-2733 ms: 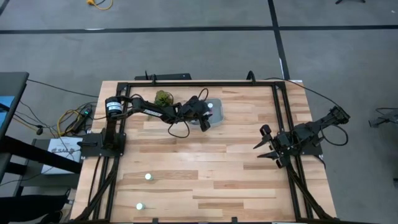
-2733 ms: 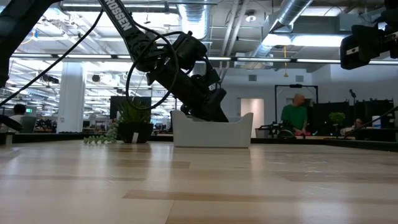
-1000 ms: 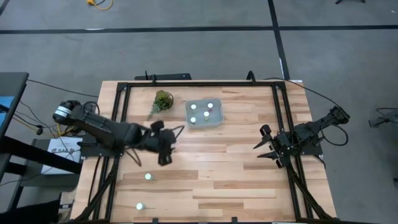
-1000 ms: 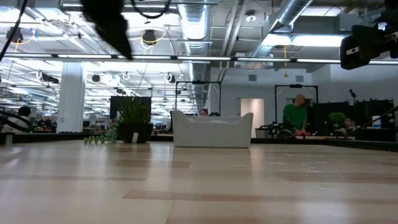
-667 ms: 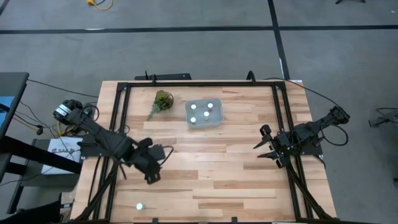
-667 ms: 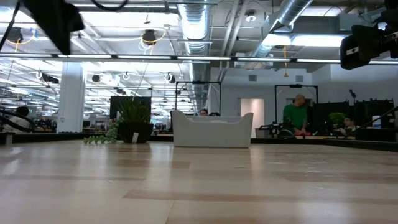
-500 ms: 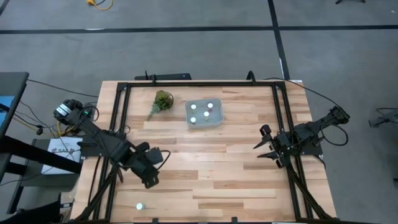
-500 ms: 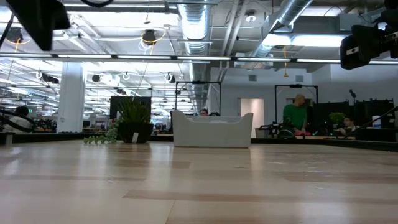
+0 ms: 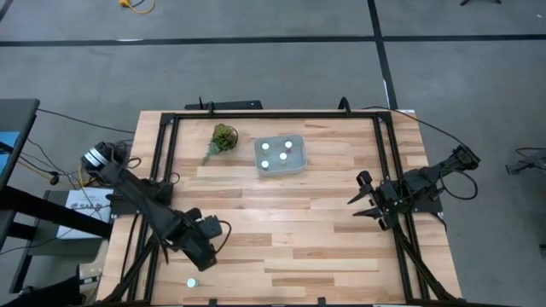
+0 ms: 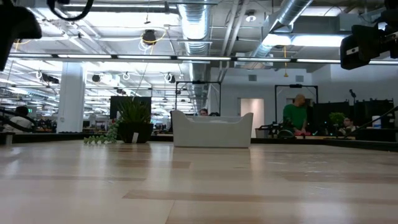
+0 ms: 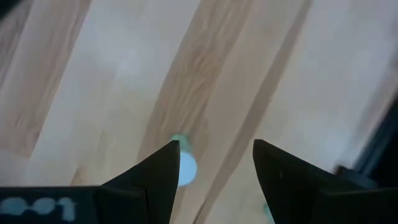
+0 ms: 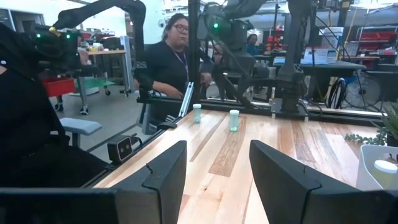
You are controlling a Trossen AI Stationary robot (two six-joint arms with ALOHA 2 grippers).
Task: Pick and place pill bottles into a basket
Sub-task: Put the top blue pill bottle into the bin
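The left gripper (image 9: 203,254) is hovering fingers apart, hiding one small white-capped pill bottle (image 11: 185,167); another (image 9: 193,282) is sitting at its 7 o'clock. The translucent blue-grey rectangular basket (image 9: 296,162) is holding four. The right gripper (image 9: 363,201) is idling, fingers apart, at 3 o'clock.

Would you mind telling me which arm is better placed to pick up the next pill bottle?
The left. Its claw is open above the near-left corner, beside the two loose pill bottles, one showing by its fingers. The right claw waits open at the table's right edge.
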